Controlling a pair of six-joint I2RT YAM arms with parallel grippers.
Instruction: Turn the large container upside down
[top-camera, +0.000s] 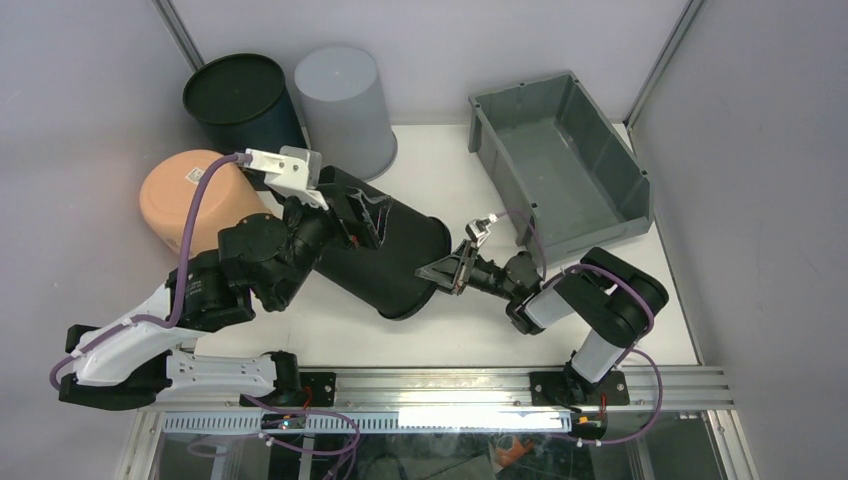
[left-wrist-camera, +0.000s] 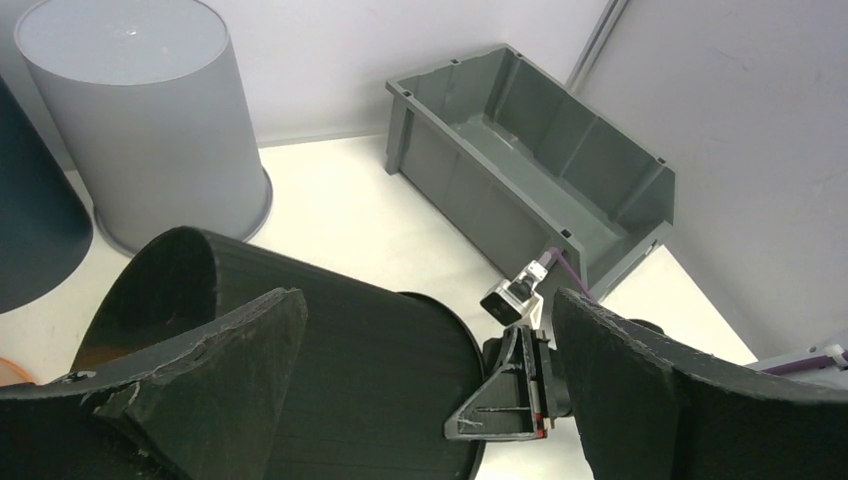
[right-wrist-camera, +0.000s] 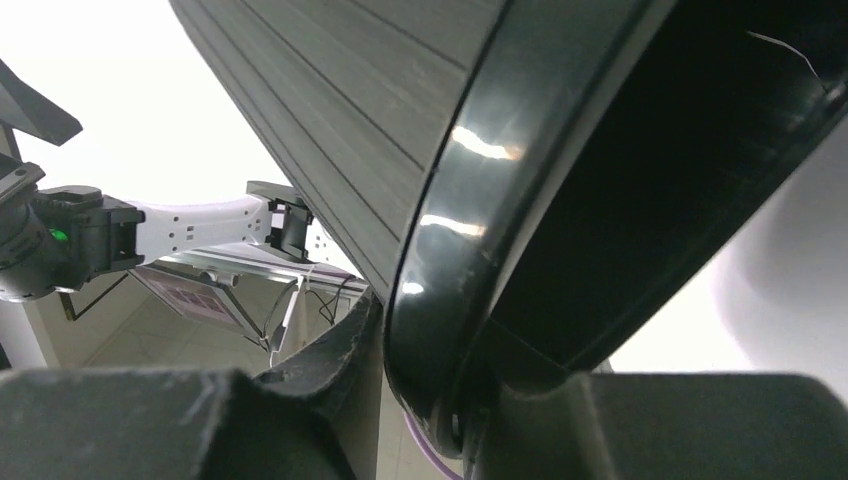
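Currently, top view: grey bin (top-camera: 570, 170) stands open side up, beyond the right tool (top-camera: 447, 270). A black bucket (top-camera: 385, 265) lies on its side between that and the left tool (top-camera: 365, 215). Left wrist: left tool spread wide over the bucket, gripping nothing. Right wrist: right tool pinches the bucket's rim. Judgement: go on turning the bucket upside down.

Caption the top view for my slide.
Black bucket on its side, right gripper clamping its rim, left gripper open above it, grey bin upright.
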